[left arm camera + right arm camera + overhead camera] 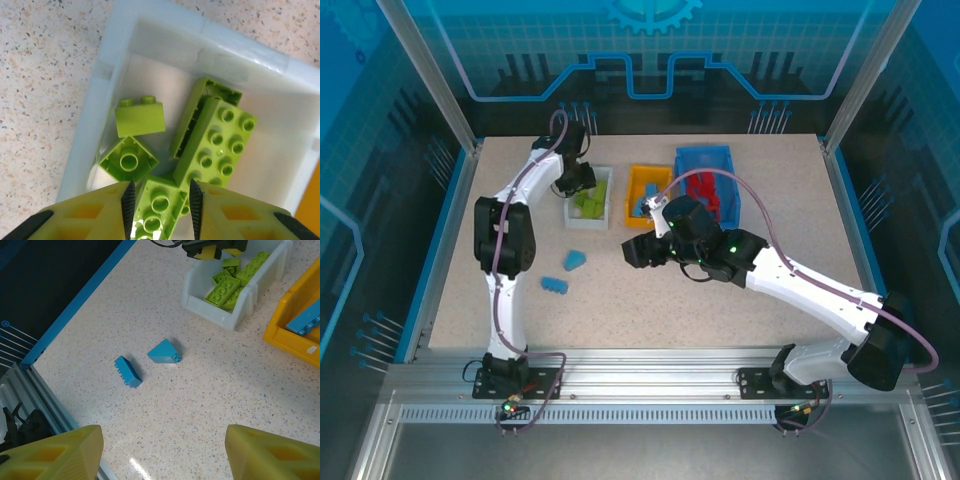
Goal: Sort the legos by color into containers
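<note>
from above, the left tool (577,180) hangs over the white bin (609,190) of lime green legos (588,203). the right tool (638,250) hovers over the speckled worktop (720,310), near the orange bin (632,200). red bricks (710,195) lie in the blue bin (705,152). two light blue bricks (576,260) sit loose on the worktop.

left wrist camera: the tool is opening around a lime green brick (159,205), studs toward the lens, above the other green pieces in the bin.

right wrist camera: the tool's jaws stand wide and released, nothing between them. the two loose blue bricks lie ahead, near each other but apart.
</note>
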Tool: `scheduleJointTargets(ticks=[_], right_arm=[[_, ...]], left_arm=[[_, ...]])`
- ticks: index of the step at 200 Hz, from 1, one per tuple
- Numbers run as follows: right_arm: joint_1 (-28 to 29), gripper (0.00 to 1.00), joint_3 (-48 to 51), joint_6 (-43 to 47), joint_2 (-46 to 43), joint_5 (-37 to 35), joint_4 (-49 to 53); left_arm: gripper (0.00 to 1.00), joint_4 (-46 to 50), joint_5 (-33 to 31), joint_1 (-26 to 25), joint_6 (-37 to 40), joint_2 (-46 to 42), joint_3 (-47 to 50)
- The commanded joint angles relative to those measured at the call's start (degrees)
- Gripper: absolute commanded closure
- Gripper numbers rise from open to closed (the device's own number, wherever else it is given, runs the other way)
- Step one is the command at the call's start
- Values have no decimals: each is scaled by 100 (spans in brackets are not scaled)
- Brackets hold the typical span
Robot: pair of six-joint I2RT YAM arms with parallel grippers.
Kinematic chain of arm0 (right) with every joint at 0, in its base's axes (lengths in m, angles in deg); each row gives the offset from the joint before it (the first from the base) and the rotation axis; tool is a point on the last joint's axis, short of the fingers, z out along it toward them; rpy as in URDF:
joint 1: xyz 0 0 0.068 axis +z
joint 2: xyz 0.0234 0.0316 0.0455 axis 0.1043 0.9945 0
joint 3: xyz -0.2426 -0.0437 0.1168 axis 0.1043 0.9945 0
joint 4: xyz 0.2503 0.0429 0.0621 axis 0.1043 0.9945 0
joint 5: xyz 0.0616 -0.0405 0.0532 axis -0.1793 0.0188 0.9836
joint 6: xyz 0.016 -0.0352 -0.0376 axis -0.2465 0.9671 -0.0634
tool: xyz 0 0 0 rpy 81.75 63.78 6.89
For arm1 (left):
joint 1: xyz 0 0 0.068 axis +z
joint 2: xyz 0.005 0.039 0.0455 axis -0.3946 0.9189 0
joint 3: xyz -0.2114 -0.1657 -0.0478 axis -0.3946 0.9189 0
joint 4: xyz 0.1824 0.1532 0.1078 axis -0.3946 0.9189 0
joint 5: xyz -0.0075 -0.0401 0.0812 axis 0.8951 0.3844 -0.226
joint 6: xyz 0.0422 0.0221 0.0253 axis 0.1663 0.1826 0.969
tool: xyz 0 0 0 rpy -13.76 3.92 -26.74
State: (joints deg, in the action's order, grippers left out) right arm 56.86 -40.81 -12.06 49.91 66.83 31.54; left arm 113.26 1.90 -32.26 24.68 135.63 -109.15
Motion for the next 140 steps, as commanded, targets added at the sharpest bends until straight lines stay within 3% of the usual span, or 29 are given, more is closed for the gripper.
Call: scheduleJointTargets(ticks=[1, 29, 79, 108, 140], right_arm=[[101, 32, 13, -14, 87, -100, -130], [369, 30, -310, 279, 784, -138, 26], [645, 23, -1856, 961, 3076, -412, 742], [687, 15, -3114, 1625, 4427, -329, 1302], [603, 11, -4398, 2303, 5471, -308, 1907]], left_arm=[[56, -203, 186, -79, -66, -1237, 709], [44, -313, 23, -117, -474, -2824, 2055], [25, -85, -79, -101, -1340, -6129, 4692], [18, 483, -131, -83, -1720, -7627, 5379], [11, 1023, -37, -87, -2029, -8609, 5666]])
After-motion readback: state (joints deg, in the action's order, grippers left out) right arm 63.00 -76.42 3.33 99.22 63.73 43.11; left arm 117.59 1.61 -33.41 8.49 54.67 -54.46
